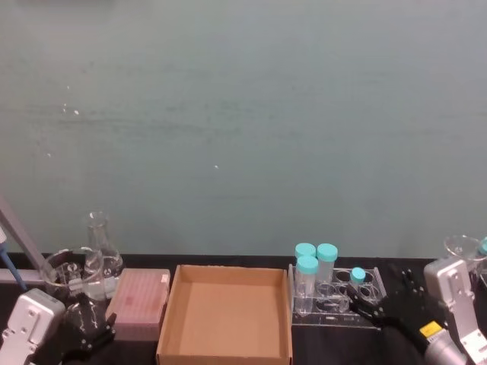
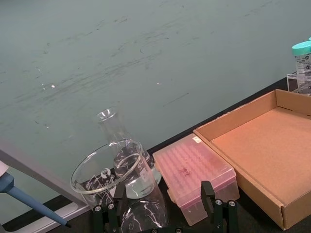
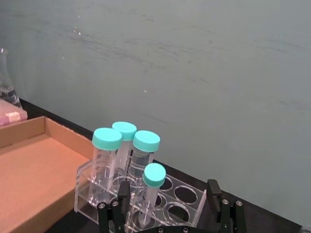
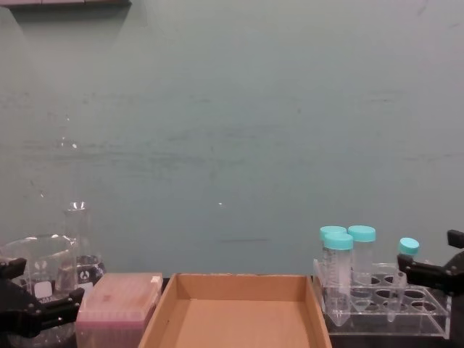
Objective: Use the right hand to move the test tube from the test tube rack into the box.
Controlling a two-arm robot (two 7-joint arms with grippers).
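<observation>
- The right end effector (image 3: 168, 187) sits low over the bench (image 1: 319, 346), right up against the right end of the test tube rack (image 3: 187, 196). Its fingers (image 3: 112, 213) are spread wide and it isn't holding anything.
- The test tube (image 3: 151, 187), the skinny one with the small teal cap, stands in a rack hole and leans a bit. In the right wrist view it sits between the two open fingers, closer to one of them, and I can't see either finger touching it.
- Three wide teal-capped tubes (image 3: 131, 145) fill the end of the rack nearest the box.
- The box (image 1: 227, 312) lies just left of the rack with its top open (plain brown cardboard, low walls).
- A pink tip box (image 1: 139, 303) sits just left of the cardboard one. A glass beaker (image 2: 114, 167) and a flask (image 2: 109, 128) stand beyond it.
- The left end effector (image 2: 160, 199) rests down at the left bench edge. It's open too and grips nothing, with the beaker just in front of it.
</observation>
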